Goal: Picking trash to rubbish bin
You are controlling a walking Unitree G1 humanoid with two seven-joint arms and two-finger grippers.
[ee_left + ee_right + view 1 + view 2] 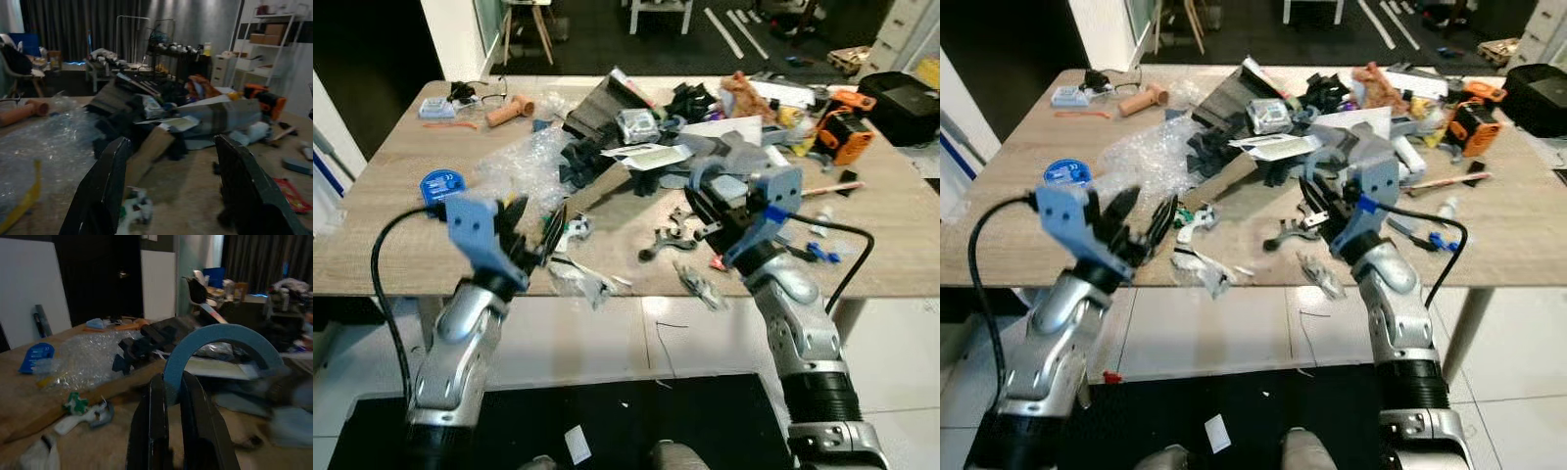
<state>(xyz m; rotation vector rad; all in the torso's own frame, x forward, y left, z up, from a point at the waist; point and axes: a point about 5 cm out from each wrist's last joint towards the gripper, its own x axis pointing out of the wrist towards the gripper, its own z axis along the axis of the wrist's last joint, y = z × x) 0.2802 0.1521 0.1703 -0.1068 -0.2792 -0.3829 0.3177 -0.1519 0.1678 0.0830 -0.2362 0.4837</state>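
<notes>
Head views: wood-grain counter (372,245) heaped with clutter; crinkled bubble wrap (524,162) mid-left. Left gripper (533,235) at the near edge, right gripper (705,211) raised above the counter.

Left wrist: black fingers (100,188) spread apart, nothing between.

Right wrist: fingers (156,426) clamped on a blue foam ring (222,345), arched, matte.

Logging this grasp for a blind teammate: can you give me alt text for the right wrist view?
The right hand is shut on a blue ring, held upright above the cluttered wooden table. Behind lie bubble wrap and a dark pile of junk.
</notes>
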